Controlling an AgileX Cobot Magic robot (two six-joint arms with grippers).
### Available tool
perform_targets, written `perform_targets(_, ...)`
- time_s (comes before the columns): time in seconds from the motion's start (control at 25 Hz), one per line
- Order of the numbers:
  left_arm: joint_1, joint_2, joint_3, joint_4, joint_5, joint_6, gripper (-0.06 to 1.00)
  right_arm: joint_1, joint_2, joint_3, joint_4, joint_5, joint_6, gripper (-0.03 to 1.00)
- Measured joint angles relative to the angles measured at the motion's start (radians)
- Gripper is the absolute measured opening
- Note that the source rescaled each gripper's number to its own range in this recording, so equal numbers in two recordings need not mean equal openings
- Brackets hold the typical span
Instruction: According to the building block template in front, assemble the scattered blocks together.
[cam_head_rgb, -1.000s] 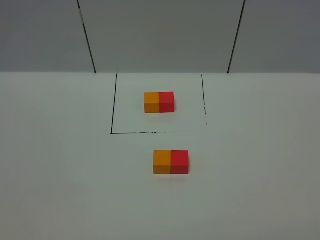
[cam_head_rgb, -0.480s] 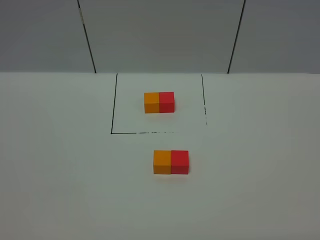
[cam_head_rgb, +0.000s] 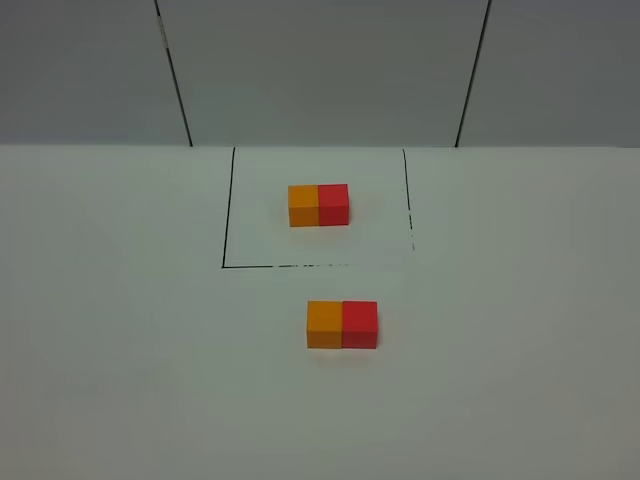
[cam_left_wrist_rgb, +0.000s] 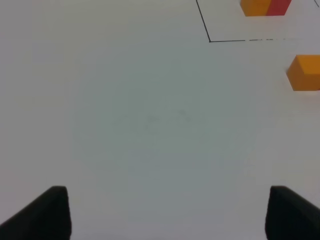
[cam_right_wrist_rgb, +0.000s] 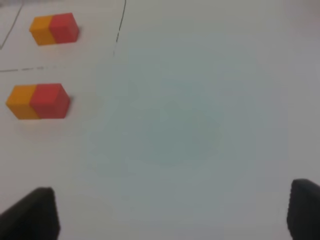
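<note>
The building block template, a small orange-and-red bar, lies inside the black-lined square at the back; it also shows in the left wrist view and the right wrist view. In front of the square the larger orange block and red block sit side by side, touching, orange on the left. The right wrist view shows both, orange and red; the left wrist view shows the orange one. My left gripper and right gripper are open, empty and far from the blocks. Neither arm shows in the exterior view.
The white table runs to a grey panelled wall at the back. The square's front line is partly broken.
</note>
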Motion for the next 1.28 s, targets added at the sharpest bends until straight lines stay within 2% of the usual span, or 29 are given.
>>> perform_targets(1.28, 0.000, 0.000, 0.000, 0.006, 0.000, 0.000, 0.66, 0.000, -0.003, 0.000, 0.000, 0.000, 0.000, 0.81)
